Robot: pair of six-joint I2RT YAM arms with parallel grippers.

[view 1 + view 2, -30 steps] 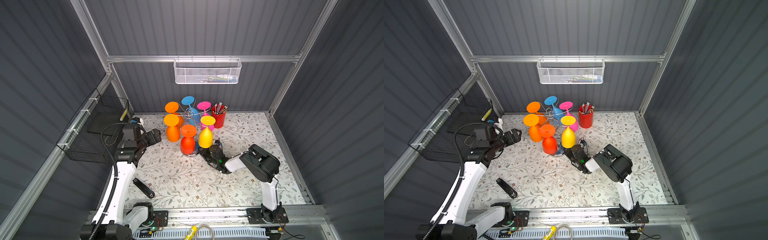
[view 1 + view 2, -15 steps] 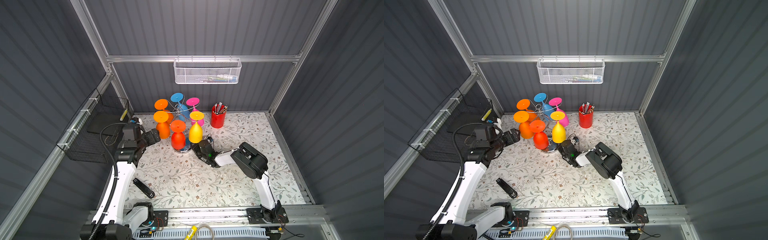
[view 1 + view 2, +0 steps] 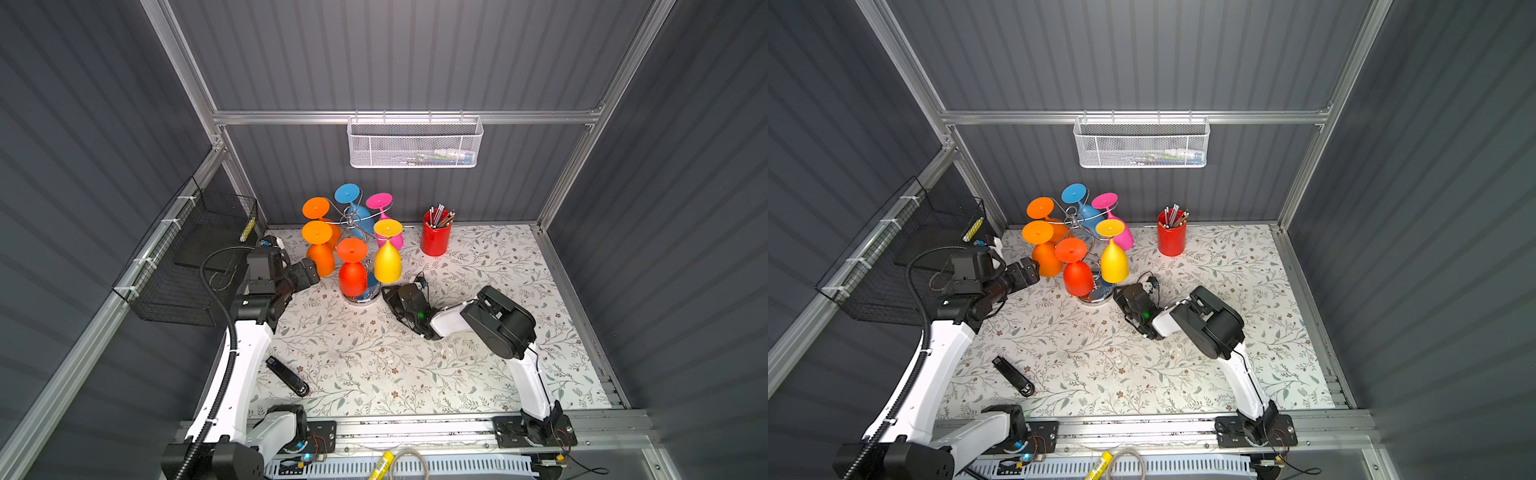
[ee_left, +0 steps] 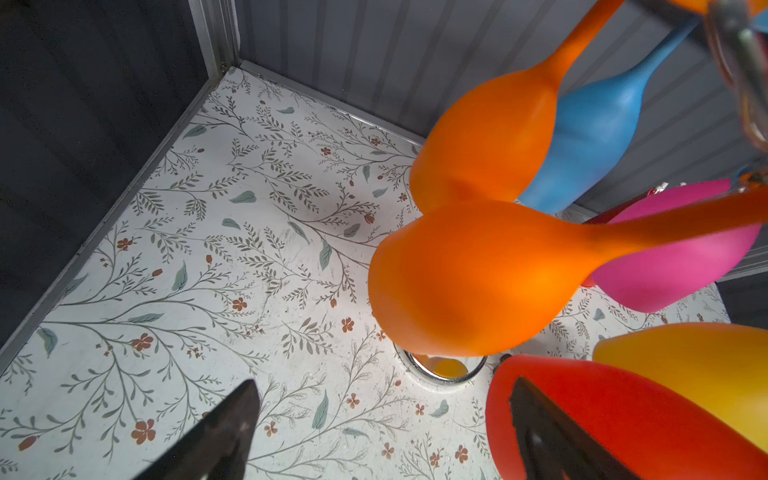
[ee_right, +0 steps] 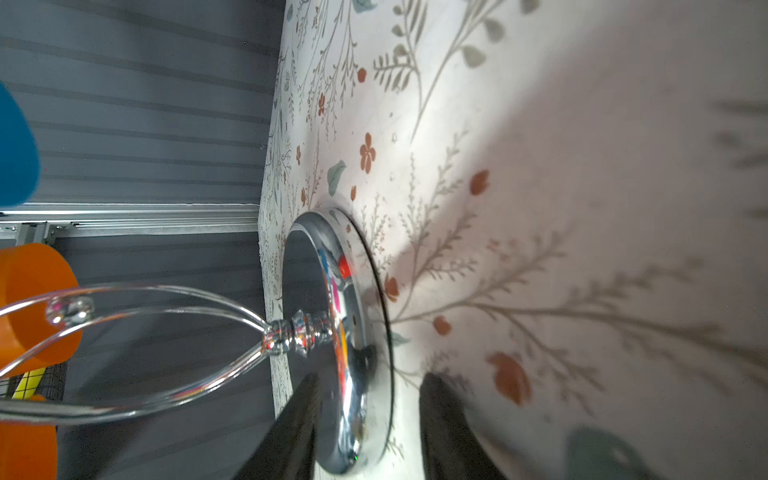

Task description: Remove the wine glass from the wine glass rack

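Observation:
The wine glass rack (image 3: 354, 217), a chrome wire stand, stands at the back of the table on its round shiny base (image 5: 353, 332). Several coloured wine glasses hang on it upside down: two orange, blue, pink, yellow (image 3: 387, 259) and red (image 3: 352, 276). My right gripper (image 3: 388, 293) lies low by the base, its jaws closed over the base's rim (image 3: 1100, 296). My left gripper (image 3: 309, 270) is open just left of the front orange glass (image 3: 322, 259). In the left wrist view that orange bowl (image 4: 478, 282) hangs ahead of the fingers and the red bowl (image 4: 623, 415) lies behind one finger.
A red cup of pencils (image 3: 434, 241) stands right of the rack. A white mesh basket (image 3: 415, 143) hangs on the back wall, a black wire basket (image 3: 187, 257) on the left wall. A black oblong object (image 3: 286, 376) lies on the floral table near my left arm.
The rack with its glasses has slid left, together with my right gripper at its base. It now stands close against my left gripper, which has hardly moved.

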